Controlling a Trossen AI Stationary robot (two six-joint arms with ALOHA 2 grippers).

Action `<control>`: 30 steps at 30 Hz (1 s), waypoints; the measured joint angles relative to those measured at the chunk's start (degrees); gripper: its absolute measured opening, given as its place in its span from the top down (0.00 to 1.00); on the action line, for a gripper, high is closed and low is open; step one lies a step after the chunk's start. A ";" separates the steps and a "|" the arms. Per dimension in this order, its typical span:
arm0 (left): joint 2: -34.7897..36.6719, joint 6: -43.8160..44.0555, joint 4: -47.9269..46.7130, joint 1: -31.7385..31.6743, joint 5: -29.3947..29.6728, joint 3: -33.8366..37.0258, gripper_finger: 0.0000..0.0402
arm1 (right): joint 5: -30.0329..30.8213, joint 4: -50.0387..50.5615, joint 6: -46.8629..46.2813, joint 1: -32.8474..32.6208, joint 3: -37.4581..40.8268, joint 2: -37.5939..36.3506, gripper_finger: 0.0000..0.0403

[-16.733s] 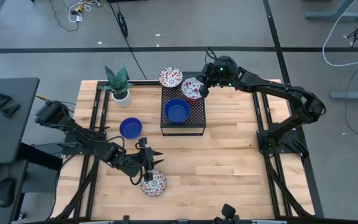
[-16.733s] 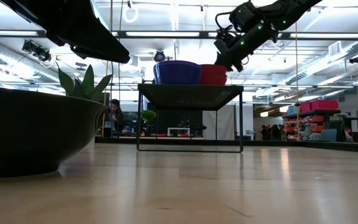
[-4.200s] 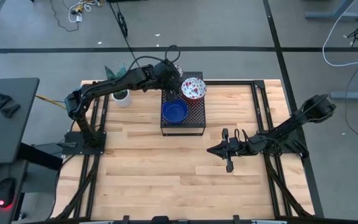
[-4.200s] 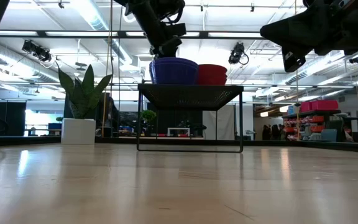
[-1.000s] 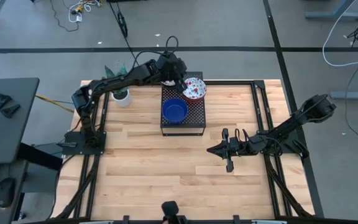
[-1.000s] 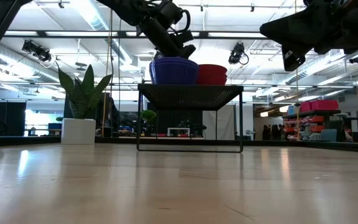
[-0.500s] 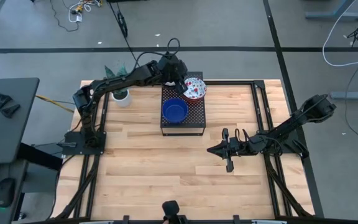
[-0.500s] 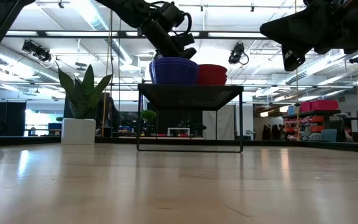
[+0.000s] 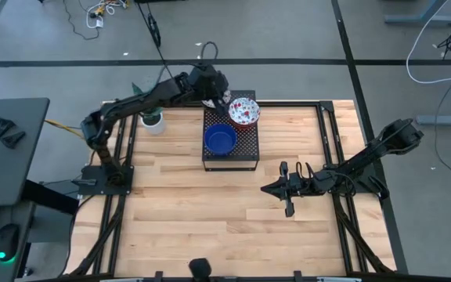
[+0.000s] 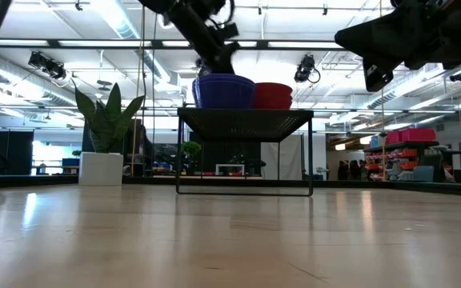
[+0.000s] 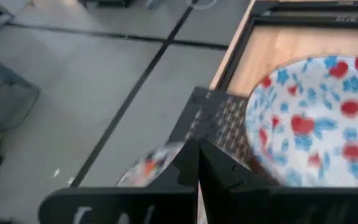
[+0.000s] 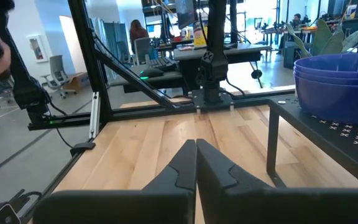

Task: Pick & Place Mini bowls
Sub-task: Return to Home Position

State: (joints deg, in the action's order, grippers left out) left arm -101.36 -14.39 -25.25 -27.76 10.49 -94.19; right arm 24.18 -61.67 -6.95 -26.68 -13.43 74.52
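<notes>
A black perforated box [image 9: 245, 153] stands at the table's far middle. On it sit a cobalt blue mini bowl [image 9: 221, 139] and a white floral mini bowl [image 9: 243, 110]. My left gripper [image 9: 219, 94] hangs shut over the box's far left corner. Another floral bowl [image 11: 146, 167] shows blurred just below and beside its fingers, and the fingers hold nothing. In the low view the gripper [image 10: 221, 64] is above the blue bowls [image 10: 225, 91], which are stacked. My right gripper [image 9: 287, 190] waits shut above the table, right of the middle.
A small white pot with a green plant [image 9: 153, 119] stands at the table's far left, close to my left arm. Bare wooden tabletop [image 9: 210, 227] stretches from the box to the near edge. Black frame rails [image 9: 331, 149] run along both sides.
My left gripper has risen from the table's near middle and moved out to the box's far left corner. The bowls on the box have been joined by a blue one and a floral one from the table.
</notes>
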 joint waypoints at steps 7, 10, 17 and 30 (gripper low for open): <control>8.42 -1.28 -12.51 -0.08 2.57 -0.04 0.99 | -0.02 0.94 -0.40 0.00 0.00 0.00 0.98; 12.33 0.11 -15.42 0.26 1.26 1.47 0.99 | -0.03 1.43 -1.00 0.00 0.00 0.00 0.98; 29.01 5.56 -5.55 7.33 -1.84 24.30 0.99 | -0.19 2.64 -2.22 -0.04 0.00 0.00 0.98; 68.95 19.25 26.74 26.74 -1.78 70.52 0.98 | -0.13 2.24 -2.92 -0.04 0.00 0.00 0.98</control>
State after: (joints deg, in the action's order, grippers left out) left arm -32.41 4.86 1.48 -1.01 8.72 -23.68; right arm 24.05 -59.43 -9.87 -26.72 -13.43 74.52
